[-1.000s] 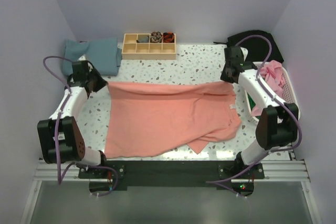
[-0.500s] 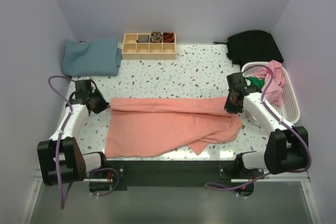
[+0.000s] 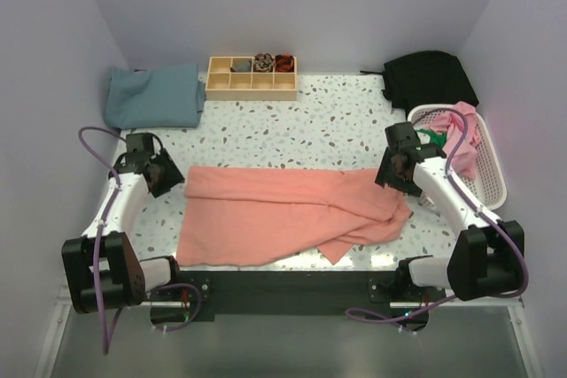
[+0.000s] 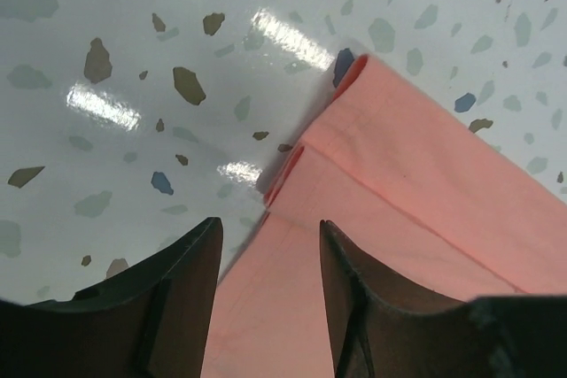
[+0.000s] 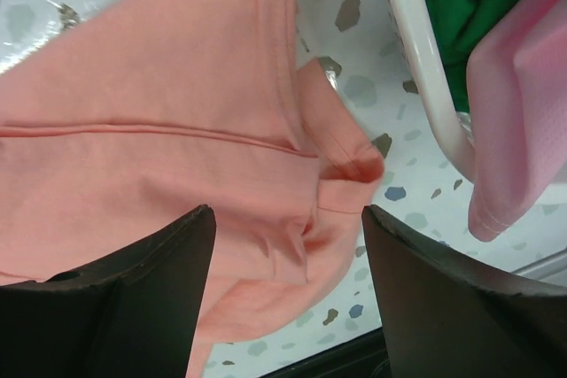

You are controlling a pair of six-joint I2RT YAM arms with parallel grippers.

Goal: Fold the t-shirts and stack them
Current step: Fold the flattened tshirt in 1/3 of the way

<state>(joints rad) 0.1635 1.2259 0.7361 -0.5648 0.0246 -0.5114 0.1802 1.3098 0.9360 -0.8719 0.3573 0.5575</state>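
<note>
A salmon-pink t-shirt (image 3: 283, 212) lies folded over lengthwise on the speckled table, its far edge doubled toward the front. My left gripper (image 3: 166, 173) hovers at the shirt's far-left corner (image 4: 306, 161), jaws open with only cloth lying beneath them. My right gripper (image 3: 399, 174) stands open above the bunched far-right corner (image 5: 341, 170), nothing pinched between its fingers. A folded blue-grey t-shirt (image 3: 154, 95) rests at the back left. More garments, pink (image 3: 462, 135) and green (image 3: 429, 137), sit in the white basket (image 3: 490, 185).
A wooden compartment tray (image 3: 251, 78) with small items stands at the back centre. A black garment (image 3: 430, 77) lies at the back right. The basket's white rim (image 5: 416, 50) is close to my right gripper.
Both grippers pulled the shirt's far edge toward the front, folding it over, then opened and let go. The shirt now lies narrower on the table.
</note>
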